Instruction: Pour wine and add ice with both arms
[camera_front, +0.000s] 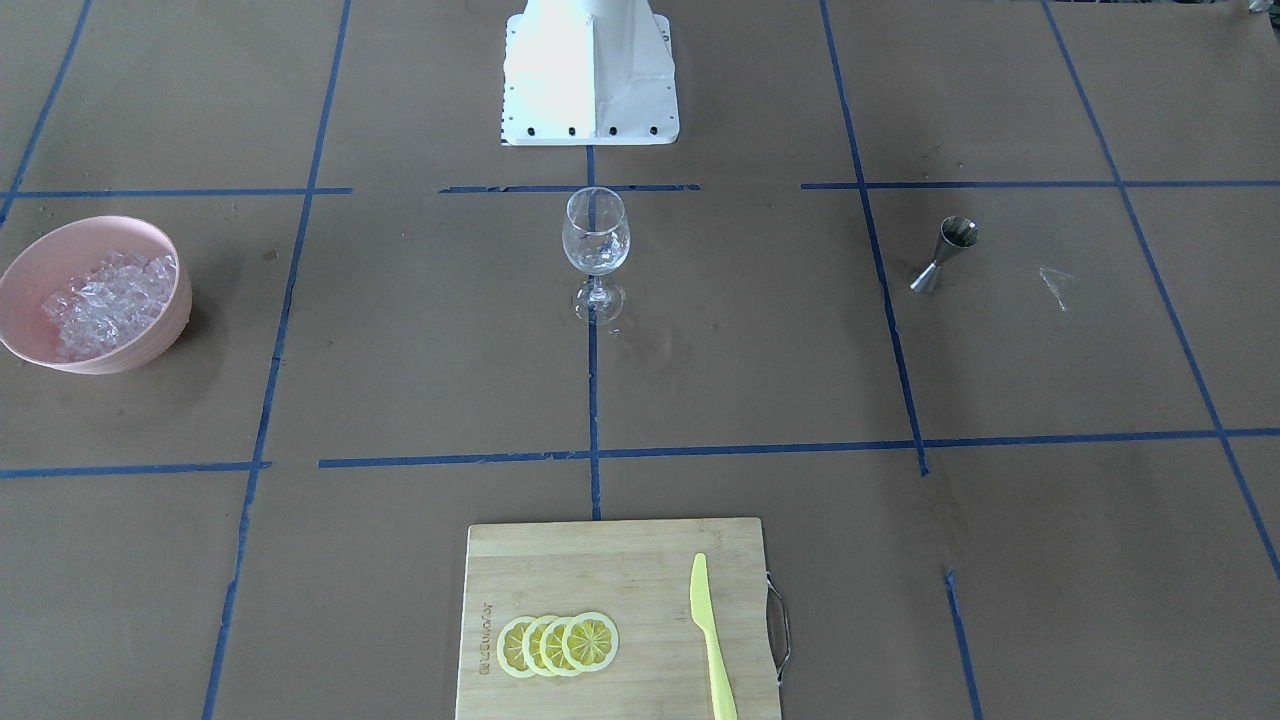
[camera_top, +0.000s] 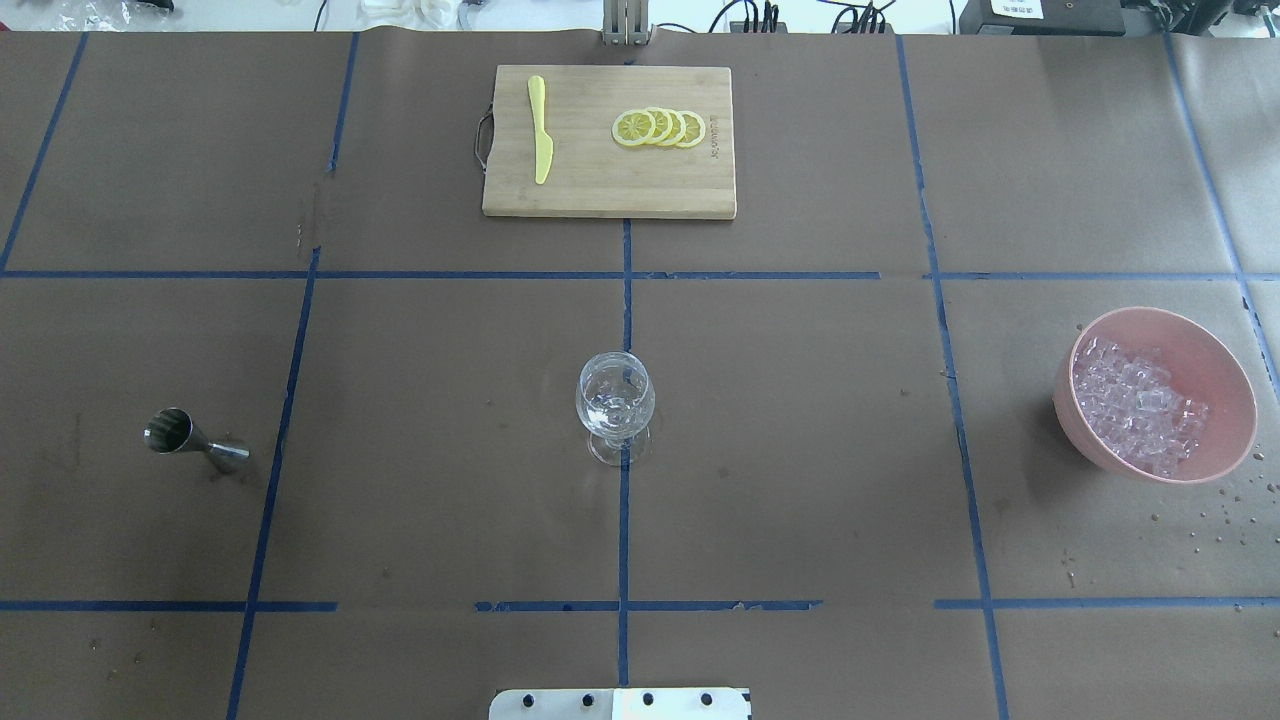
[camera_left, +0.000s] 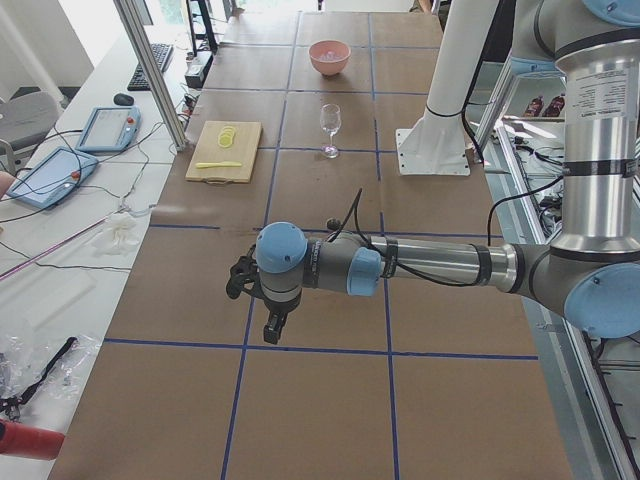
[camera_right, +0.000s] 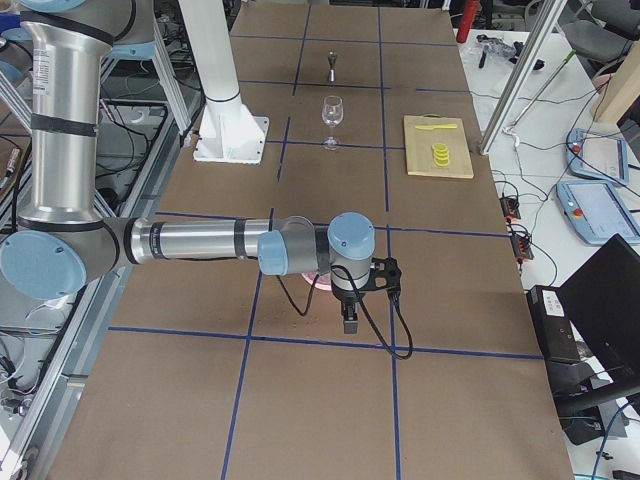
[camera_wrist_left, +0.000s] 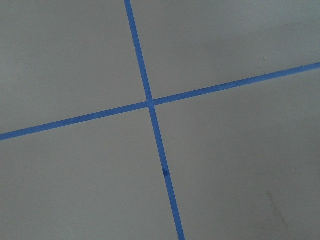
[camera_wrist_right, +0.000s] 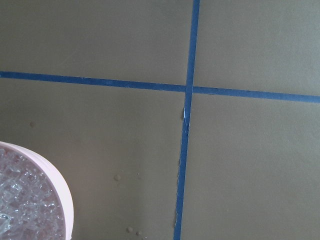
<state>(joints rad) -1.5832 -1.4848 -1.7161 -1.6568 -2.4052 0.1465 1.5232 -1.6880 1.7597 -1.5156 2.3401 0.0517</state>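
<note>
A clear stemmed wine glass (camera_front: 597, 245) stands upright at the table's middle, also in the overhead view (camera_top: 615, 400). The ice (camera_front: 110, 300) lies heaped in a pink bowl (camera_top: 1215, 370) on the robot's right; it also shows in the overhead view (camera_top: 1140, 405) and the right wrist view (camera_wrist_right: 20, 200). A steel jigger (camera_top: 195, 440) stands on the robot's left. My left gripper (camera_left: 272, 328) hangs over bare table past the jigger. My right gripper (camera_right: 348, 320) hangs by the bowl. Both show in side views only, so I cannot tell whether they are open or shut.
A bamboo cutting board (camera_top: 600, 180) lies at the table's far side with several lemon slices (camera_top: 660, 128) and a yellow plastic knife (camera_top: 540, 140). The white pedestal (camera_front: 590, 70) stands behind the glass. Water drops (camera_top: 1215, 510) spot the paper by the bowl.
</note>
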